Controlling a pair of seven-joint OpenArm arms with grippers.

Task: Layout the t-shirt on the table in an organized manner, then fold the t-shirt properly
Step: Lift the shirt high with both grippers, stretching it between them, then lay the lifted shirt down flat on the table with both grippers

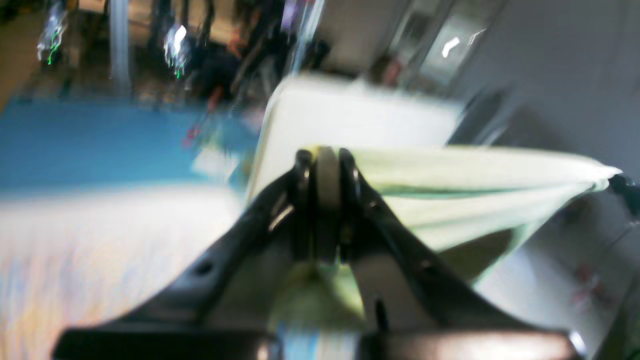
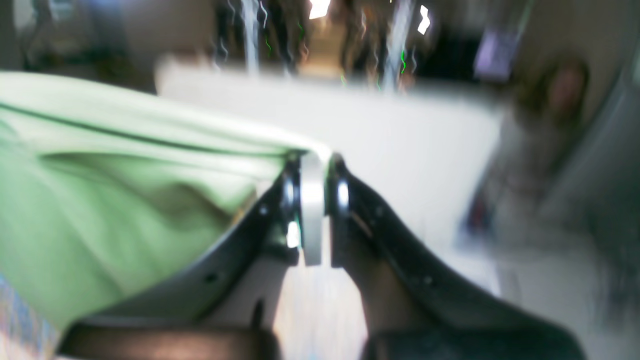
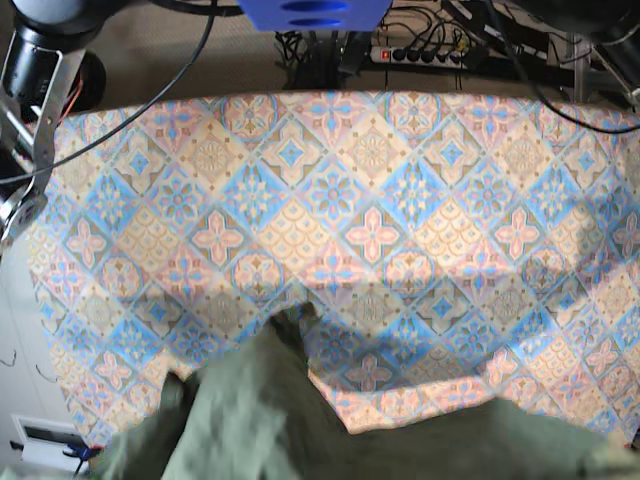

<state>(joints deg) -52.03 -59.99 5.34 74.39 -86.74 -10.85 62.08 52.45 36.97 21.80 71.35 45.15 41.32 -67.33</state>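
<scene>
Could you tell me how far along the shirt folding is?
Done: both grippers have hold of the shirt, the left gripper and right gripper each shut on its edge. In hand: it hangs lifted and stretched between them over the table. Left: spreading it flat, then every fold.

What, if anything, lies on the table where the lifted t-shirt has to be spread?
Nothing visible. The t-shirt hangs stretched between the left gripper and right gripper, both shut on it. The table beyond shows only its patterned cloth.
</scene>
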